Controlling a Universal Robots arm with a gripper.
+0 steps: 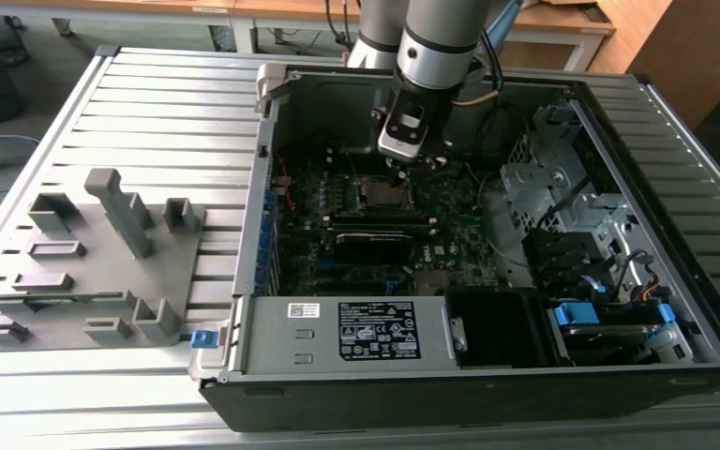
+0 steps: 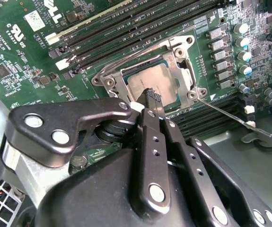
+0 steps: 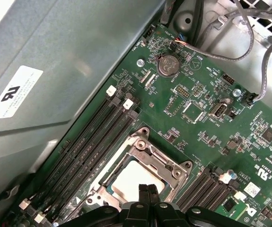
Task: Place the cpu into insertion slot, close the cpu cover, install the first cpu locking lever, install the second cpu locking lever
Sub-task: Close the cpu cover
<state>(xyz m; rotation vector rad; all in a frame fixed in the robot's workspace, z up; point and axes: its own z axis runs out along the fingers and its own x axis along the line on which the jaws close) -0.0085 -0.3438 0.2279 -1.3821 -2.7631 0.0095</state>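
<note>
In the open computer case [image 1: 460, 398], the chip [image 2: 147, 80] lies in its socket [image 1: 381, 194] near the middle of the green board [image 2: 22, 71]. The metal cover [image 2: 185, 71] looks folded down over it. The gripper [image 2: 152, 97] hangs just above the chip, its fingers pressed together and holding nothing. One thin wire lever [image 2: 230, 116] stands free beside the socket, so the latching seems unfinished.

White printed labels [image 1: 353, 330] stand on the power supply box [image 1: 266, 345], a grey metal panel [image 3: 79, 66] and the green motherboard [image 2: 22, 75].
</note>
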